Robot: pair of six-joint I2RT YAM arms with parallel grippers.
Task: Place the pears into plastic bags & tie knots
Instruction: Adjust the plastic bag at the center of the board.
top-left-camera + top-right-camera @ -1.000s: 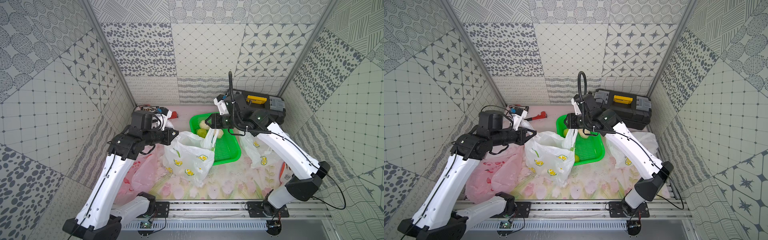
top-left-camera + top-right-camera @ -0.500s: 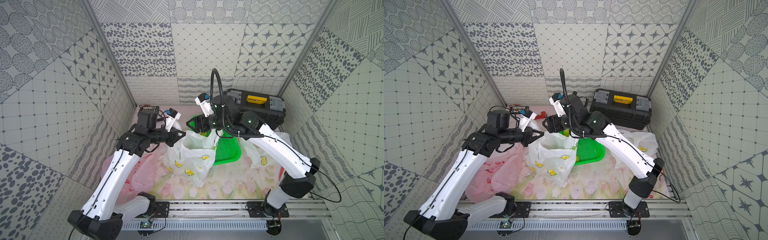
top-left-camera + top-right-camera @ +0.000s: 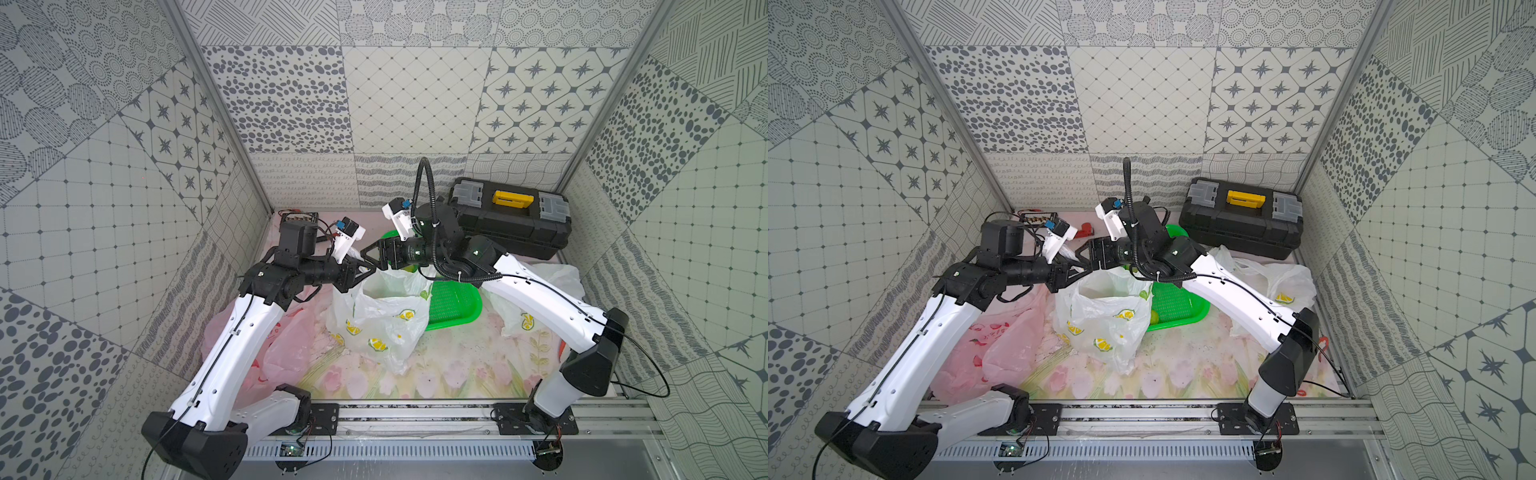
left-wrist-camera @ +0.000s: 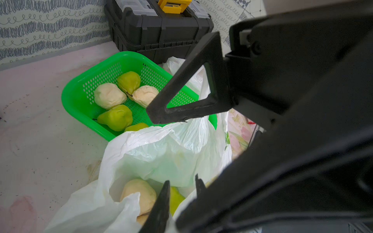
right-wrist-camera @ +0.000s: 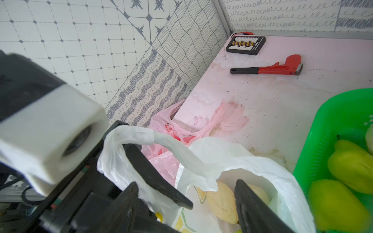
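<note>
In both top views the right gripper [image 3: 367, 255] [image 3: 1080, 252] has left its place over the basket [image 3: 455, 305] [image 3: 1181, 309], where it hung a second ago, and now meets the left gripper [image 3: 372, 270] [image 3: 1086, 270] tip to tip above the far rim of the lemon-print bag [image 3: 384, 318] [image 3: 1104, 322]. That bag stands open on the table between the pink bag [image 3: 286, 347] [image 3: 1000, 347] and the basket. In the left wrist view the left gripper [image 4: 181, 181] shows a narrow gap between its tips with nothing pinched there. Cream and green pears [image 4: 139, 193] lie in the lemon-print bag [image 4: 157, 153] below it and more pears [image 4: 118, 118] in the basket [image 4: 72, 96], with a finger [image 4: 177, 84] of the right gripper over the rim. In the right wrist view the right gripper [image 5: 187, 187] is spread wide and empty. The bag's handle [image 5: 167, 145] is looped over a finger [image 5: 155, 177] of the left gripper, and a wrench [image 5: 268, 68] lies far back
</note>
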